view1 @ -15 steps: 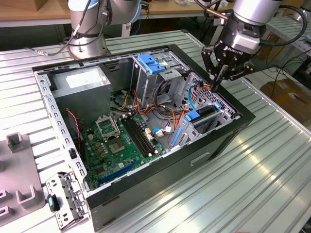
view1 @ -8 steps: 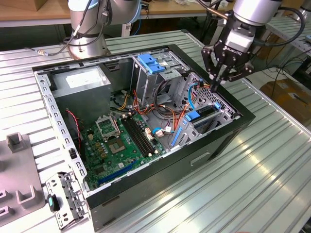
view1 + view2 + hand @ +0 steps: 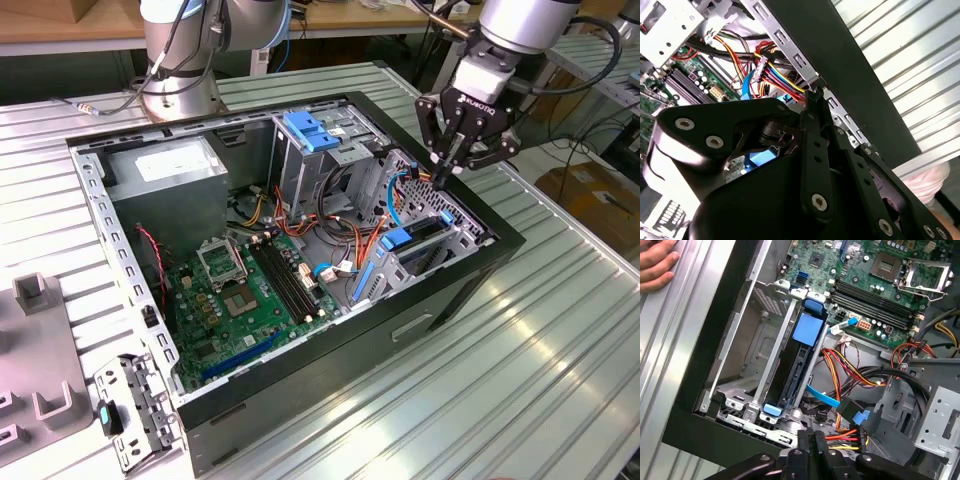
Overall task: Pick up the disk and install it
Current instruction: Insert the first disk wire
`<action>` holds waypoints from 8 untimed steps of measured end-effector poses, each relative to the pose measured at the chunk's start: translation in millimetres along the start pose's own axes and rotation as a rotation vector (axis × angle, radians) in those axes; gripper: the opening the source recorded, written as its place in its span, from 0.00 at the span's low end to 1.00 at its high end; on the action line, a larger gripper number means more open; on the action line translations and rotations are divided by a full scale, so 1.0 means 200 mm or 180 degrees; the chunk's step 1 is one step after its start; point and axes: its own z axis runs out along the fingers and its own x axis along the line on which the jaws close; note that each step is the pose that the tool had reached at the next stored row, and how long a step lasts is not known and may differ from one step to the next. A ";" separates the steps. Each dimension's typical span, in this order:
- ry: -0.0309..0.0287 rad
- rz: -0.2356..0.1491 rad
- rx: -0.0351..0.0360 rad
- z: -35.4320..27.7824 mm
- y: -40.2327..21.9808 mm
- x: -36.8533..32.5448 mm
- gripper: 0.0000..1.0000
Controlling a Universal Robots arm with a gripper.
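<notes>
- Gripper (image 3: 447, 172) poised above the open computer case (image 3: 130, 290), near the case wall on the exterior view's right, by the bundle of coloured wires (image 3: 345, 240).
- Fingertips closed to a narrow gap, seemingly on something thin; same closed tips seen in the first wrist view (image 3: 816, 440) and the second wrist view (image 3: 812, 97).
- Disk (image 3: 415, 240) seated on edge in the small metal drive cage (image 3: 455, 245) at the case's corner on the exterior view's right, just below the gripper; blue rails showing.
- In the first wrist view, disk (image 3: 802, 345) upright in its slot, blue tab at each end, not touched by the fingertips.
- Thin blue cable (image 3: 822, 396) lying loose beside the disk, with a black plug nearby.
- Green circuit board (image 3: 245, 300) flat on the case floor, well apart from the gripper.
- Taller cage with a blue latch (image 3: 313, 132) standing further back in the case.
- A person's hand (image 3: 657, 262) resting on the ribbed metal table (image 3: 560, 340) outside the case.
</notes>
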 end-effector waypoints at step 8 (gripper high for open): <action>-0.0001 0.0215 -0.0007 0.001 0.000 0.000 0.16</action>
